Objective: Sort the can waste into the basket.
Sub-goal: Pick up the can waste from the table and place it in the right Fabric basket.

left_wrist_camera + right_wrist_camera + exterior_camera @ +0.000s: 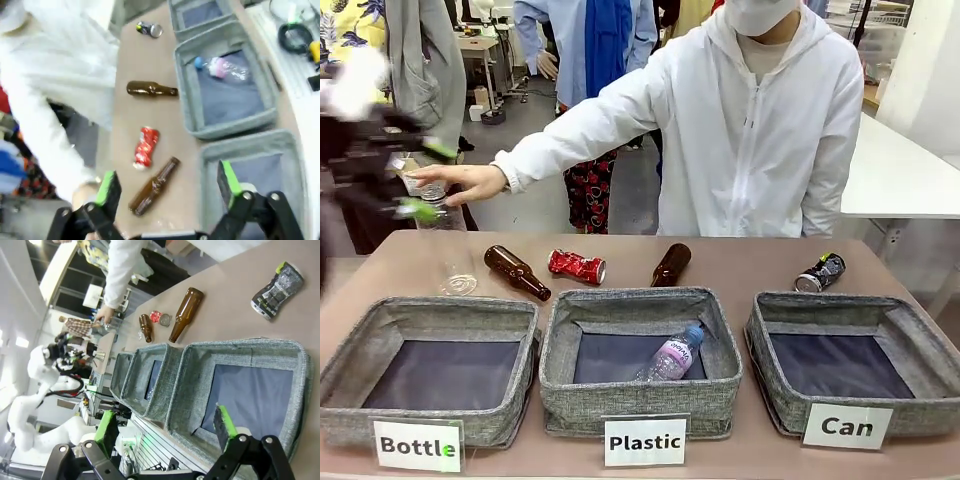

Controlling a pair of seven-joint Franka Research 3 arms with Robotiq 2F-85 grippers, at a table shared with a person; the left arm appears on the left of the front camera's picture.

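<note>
Brown table [740,262], person's hand [470,182] outstretched beside left fingers [417,210], seemingly spread

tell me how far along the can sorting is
Done: nothing yet; the Can basket holds no can. In hand: nothing; the left pincer and the right pincer are both open, with no can between the fingers. Left: the red can and the black can lie on the table behind the baskets, and both have to go in.
</note>
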